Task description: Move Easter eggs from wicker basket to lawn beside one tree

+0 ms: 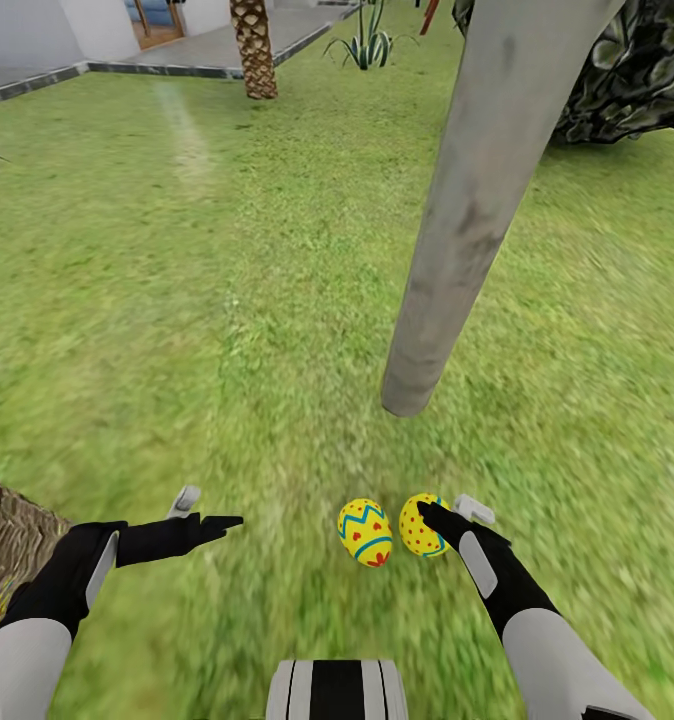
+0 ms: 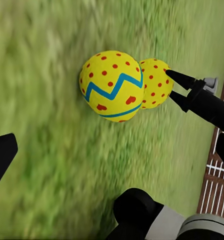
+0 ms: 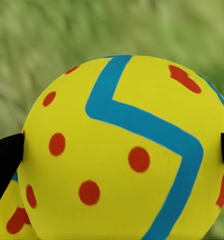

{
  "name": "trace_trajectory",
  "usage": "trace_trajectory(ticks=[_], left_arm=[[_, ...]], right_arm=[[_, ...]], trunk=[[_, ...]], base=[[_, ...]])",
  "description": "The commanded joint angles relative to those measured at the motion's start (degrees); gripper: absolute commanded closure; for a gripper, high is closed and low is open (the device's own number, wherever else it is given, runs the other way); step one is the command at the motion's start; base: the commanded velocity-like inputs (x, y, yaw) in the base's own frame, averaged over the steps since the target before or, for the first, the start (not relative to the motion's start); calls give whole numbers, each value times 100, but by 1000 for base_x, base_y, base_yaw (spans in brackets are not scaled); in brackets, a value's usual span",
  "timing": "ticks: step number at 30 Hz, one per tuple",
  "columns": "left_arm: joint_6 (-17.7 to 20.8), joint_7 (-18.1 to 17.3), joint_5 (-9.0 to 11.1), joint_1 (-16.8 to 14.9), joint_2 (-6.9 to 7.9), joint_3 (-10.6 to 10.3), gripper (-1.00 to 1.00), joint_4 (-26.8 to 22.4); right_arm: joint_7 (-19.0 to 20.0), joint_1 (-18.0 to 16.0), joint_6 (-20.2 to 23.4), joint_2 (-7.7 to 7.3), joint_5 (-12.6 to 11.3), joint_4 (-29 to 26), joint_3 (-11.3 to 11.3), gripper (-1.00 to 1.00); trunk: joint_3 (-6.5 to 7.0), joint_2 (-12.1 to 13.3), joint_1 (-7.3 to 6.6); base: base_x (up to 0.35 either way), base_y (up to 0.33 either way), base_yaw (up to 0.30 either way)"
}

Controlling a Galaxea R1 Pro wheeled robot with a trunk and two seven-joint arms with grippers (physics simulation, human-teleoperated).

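Here, low in the head view, my right pincer (image 1: 439, 520) pinches one Easter egg (image 1: 420, 525) — black fingertips (image 3: 4, 160) press on both its flanks in the right wrist view. A second egg (image 1: 366, 532) lies on the lawn (image 1: 227, 300) close beside it, both just below the foot of the grey tree (image 1: 457, 250) trunk at centre right. My left pincer (image 1: 209, 510) hangs spread and empty at lower left, beside the wicker basket (image 1: 7, 540) at the left edge.
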Motion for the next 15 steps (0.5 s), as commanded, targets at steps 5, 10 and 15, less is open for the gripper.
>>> trace_trajectory(ticks=[5,10,15], left_arm=[[59,-37,-28,-3,-1,17,-100,-2],[60,-37,-28,-3,-3,17,-100,2],[60,-36,-28,-3,-3,17,-100,0]], right_arm=[[-13,-1,30,5,-60,-12,-19,100],[-13,-1,30,5,-60,-12,-19,100],[-13,-1,30,5,-60,-12,-19,100]], trunk=[[-4,-2,-1],[-4,-2,-1],[-4,-2,-1]], base=[[0,0,0],[11,2,0],[107,56,0]])
